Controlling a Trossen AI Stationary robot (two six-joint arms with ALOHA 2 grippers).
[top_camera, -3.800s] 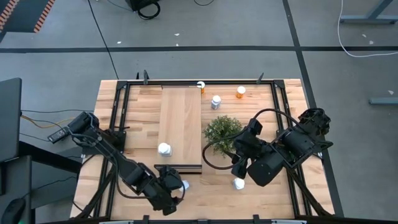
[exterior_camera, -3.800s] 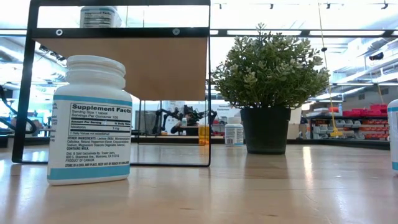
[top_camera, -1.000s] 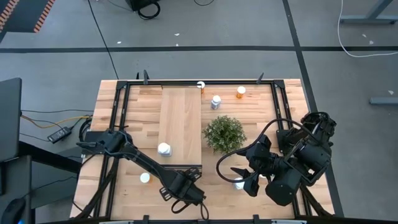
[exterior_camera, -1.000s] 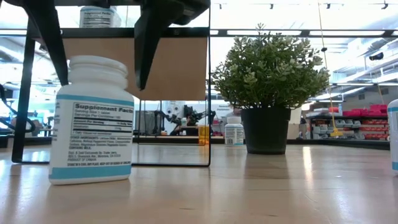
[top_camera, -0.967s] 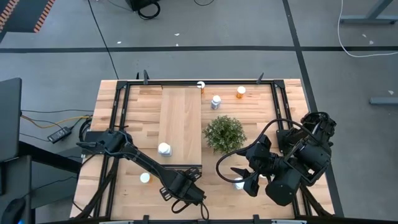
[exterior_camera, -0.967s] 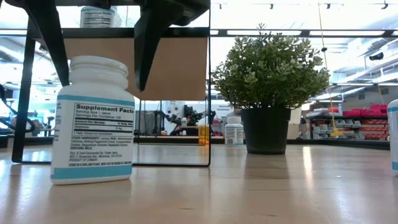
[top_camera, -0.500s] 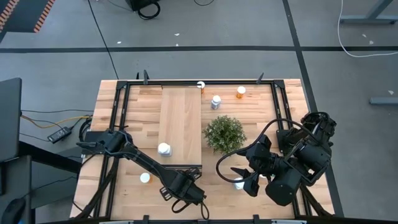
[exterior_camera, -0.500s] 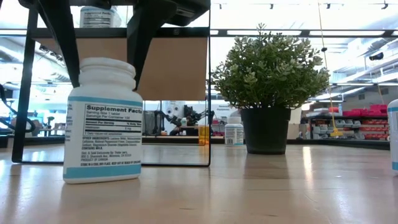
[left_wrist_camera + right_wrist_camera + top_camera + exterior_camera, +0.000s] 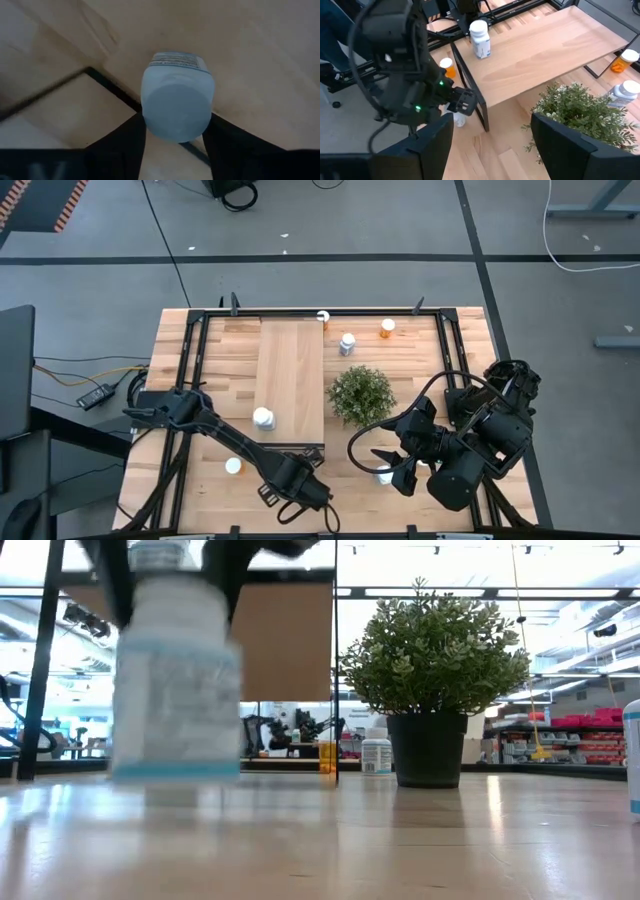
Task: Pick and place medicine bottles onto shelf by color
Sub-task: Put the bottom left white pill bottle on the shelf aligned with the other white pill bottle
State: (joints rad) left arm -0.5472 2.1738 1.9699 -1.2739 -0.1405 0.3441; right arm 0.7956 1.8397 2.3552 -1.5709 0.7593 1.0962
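Observation:
My left gripper [image 9: 297, 485] points down near the table's front edge, just in front of the shelf [image 9: 290, 370], shut on a white medicine bottle [image 9: 177, 107]. That bottle hangs blurred above the tabletop in the low view [image 9: 175, 680]. Another white bottle [image 9: 263, 418] stands on the shelf's near end. An orange bottle [image 9: 232, 466] stands on the table left of my left gripper. My right gripper [image 9: 387, 468] waits open, high over a white bottle [image 9: 383, 477] at front right. My left gripper pinches the white bottle's cap [image 9: 150, 112] between its two fingers [image 9: 227, 145], one on each side. The fingers come from above, pointing down. The bottle hangs upright below them, its base lifted clear of the table.
A potted plant [image 9: 360, 393] stands right of the shelf. Behind it are a white bottle [image 9: 347, 343] and two orange bottles [image 9: 387, 328] [image 9: 322, 318] near the far edge. A black frame [image 9: 440, 315] rims the table.
My left gripper has shut its fingers on the white bottle's cap, nudging the bottle slightly sideways on the table. It has then risen, and the bottle has come up off the tabletop, still upright.

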